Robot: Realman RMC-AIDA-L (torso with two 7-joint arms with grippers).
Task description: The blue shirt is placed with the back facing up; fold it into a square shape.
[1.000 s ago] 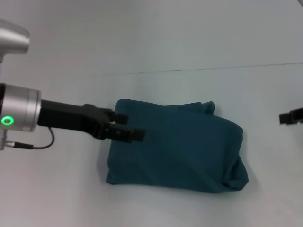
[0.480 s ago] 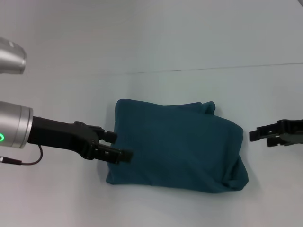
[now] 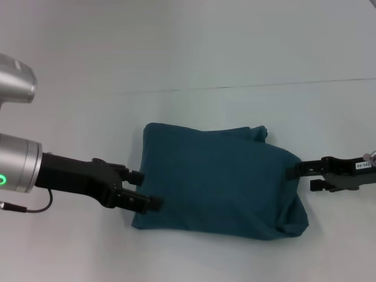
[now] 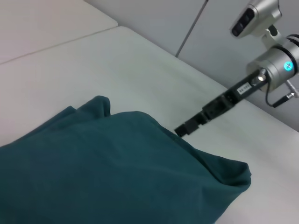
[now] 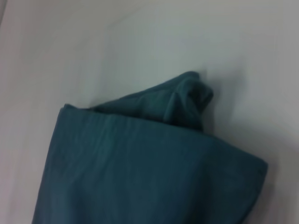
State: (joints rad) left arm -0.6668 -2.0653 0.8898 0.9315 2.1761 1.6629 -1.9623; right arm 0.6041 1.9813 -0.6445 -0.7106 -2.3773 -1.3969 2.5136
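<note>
The blue shirt (image 3: pixel 220 182) lies folded into a thick, roughly rectangular bundle in the middle of the white table (image 3: pixel 194 258), plain side up. A bunched corner sticks out at its far right (image 3: pixel 258 133). My left gripper (image 3: pixel 148 189) is open at the bundle's left edge, its nearer finger reaching the cloth's rim. My right gripper (image 3: pixel 301 178) is open at the right edge, with its farther fingertip against the cloth. The left wrist view shows the shirt (image 4: pixel 107 168) with the right gripper (image 4: pixel 184 129) just beyond it. Only the shirt (image 5: pixel 140 163) shows in the right wrist view.
A dark seam (image 3: pixel 264 85) runs across the surface behind the shirt. The right arm's silver wrist with a blue light (image 4: pixel 275 70) rises beyond the shirt in the left wrist view.
My left gripper has drawn back off the top of the shirt to its left edge, nearer to me. My right gripper has come in from the right edge of view to the shirt's right side.
</note>
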